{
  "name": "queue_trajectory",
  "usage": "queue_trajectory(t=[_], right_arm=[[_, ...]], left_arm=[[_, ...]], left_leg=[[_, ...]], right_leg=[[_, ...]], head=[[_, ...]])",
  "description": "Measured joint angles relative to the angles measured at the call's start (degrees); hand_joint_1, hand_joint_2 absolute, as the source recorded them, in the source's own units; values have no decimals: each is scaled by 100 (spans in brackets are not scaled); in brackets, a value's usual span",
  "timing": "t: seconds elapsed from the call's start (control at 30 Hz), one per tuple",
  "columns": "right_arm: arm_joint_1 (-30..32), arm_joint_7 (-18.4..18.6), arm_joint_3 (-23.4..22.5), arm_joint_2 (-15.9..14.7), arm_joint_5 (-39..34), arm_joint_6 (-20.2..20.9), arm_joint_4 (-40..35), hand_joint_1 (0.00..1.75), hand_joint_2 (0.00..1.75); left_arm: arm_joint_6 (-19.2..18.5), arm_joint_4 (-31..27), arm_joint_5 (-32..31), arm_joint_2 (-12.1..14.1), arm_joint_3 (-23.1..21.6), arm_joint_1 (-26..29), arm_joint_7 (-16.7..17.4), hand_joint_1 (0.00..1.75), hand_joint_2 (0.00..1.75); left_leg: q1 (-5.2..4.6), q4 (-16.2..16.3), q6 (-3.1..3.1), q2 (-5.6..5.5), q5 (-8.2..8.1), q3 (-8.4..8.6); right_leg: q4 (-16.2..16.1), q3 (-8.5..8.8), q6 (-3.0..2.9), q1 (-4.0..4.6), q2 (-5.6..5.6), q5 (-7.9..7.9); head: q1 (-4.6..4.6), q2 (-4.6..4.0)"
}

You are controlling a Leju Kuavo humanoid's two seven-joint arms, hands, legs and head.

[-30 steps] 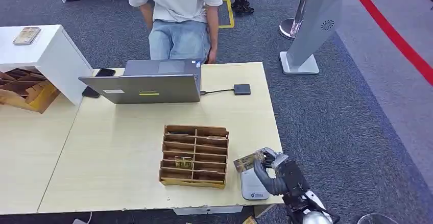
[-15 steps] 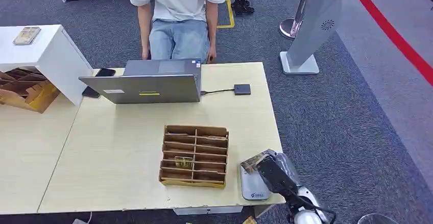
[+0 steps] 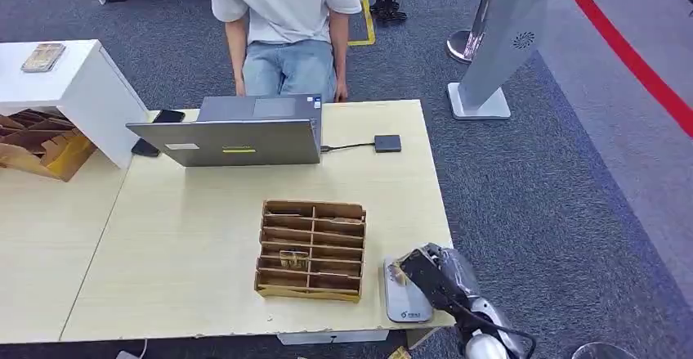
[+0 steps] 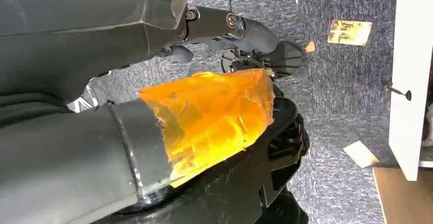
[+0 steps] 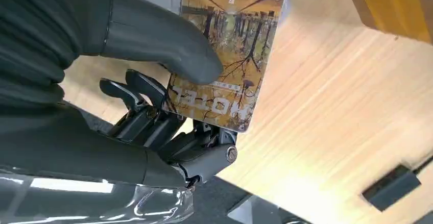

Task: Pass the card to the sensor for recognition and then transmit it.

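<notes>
My right hand (image 3: 433, 275) hangs low over the table's front right corner and pinches a brown picture card (image 3: 398, 272) between thumb and fingers. The card lies just above the grey sensor pad (image 3: 403, 299); I cannot tell whether they touch. In the right wrist view the thumb (image 5: 168, 40) presses on the printed face of the card (image 5: 232, 50), and the darker fingers support it from behind. The left hand (image 4: 240, 30) hangs beside the body over the carpet, fingers extended, holding nothing.
A brown slotted card box (image 3: 311, 251) with a card (image 3: 293, 259) in one slot stands left of the sensor. A laptop (image 3: 237, 134), a wired black device (image 3: 387, 143) and a person (image 3: 286, 24) are at the table's (image 3: 188, 236) far side. Loose cards (image 4: 350, 32) lie on the carpet.
My right hand has lowered and turned, bringing the card from raised and tilted down close over the sensor pad. The person behind the table has shifted slightly.
</notes>
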Motion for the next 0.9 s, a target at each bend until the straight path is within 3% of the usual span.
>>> queue_trajectory(t=[0.33, 0.9], right_arm=[[-171, 262, 63, 0, 424, -22, 190, 175, 175], [-234, 301, 109, 42, 610, -94, 295, 175, 175]], left_arm=[[-7, 0, -37, 2, 0, -11, 44, 0, 0], [-37, 0, -61, 2, 0, -35, 66, 0, 0]], left_leg=[[0, 0, 0, 3, 0, 21], [0, 0, 0, 4, 0, 40]], right_leg=[[-2, 18, 0, 0, 2, 0], [-2, 36, 0, 0, 4, 1]], head=[[0, 0], [0, 0]])
